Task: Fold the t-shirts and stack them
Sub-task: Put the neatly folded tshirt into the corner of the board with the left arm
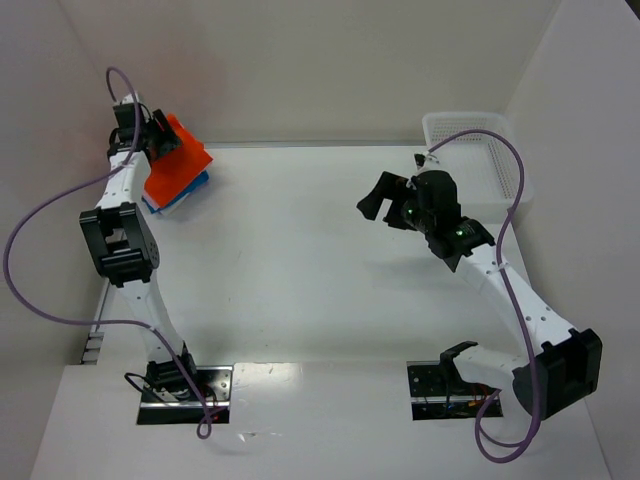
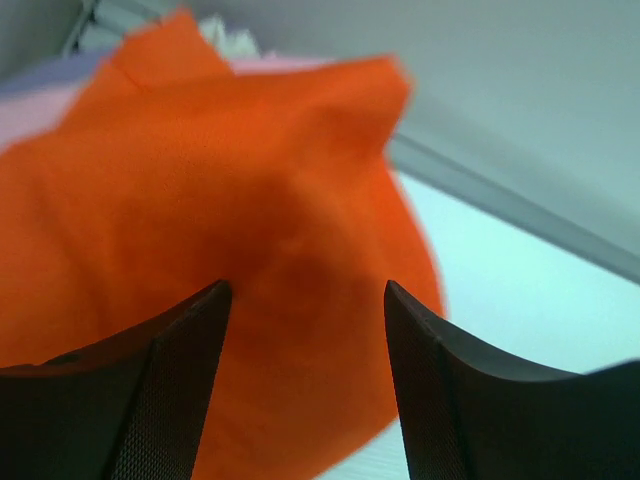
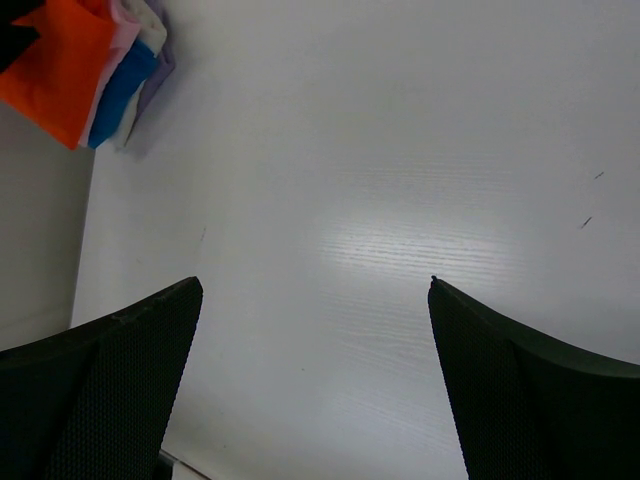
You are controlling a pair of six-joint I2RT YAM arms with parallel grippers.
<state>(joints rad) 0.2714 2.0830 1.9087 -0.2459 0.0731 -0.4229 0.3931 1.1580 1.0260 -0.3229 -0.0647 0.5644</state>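
The folded orange t-shirt (image 1: 180,165) lies on top of a stack at the table's far left corner. A blue t-shirt (image 1: 188,195) shows as an edge under it. In the right wrist view the stack is at the top left: orange (image 3: 55,60), a thin pink layer (image 3: 118,38), then blue (image 3: 128,82). My left gripper (image 1: 163,136) is open just over the orange shirt (image 2: 220,200), which fills the space behind its jaws (image 2: 308,290). My right gripper (image 1: 393,192) is open and empty above the bare table (image 3: 315,285).
A white mesh basket (image 1: 480,150) stands at the far right, behind the right arm. The walls close in right behind and left of the stack. A pale lavender cloth edge (image 3: 160,60) shows at the stack's side.
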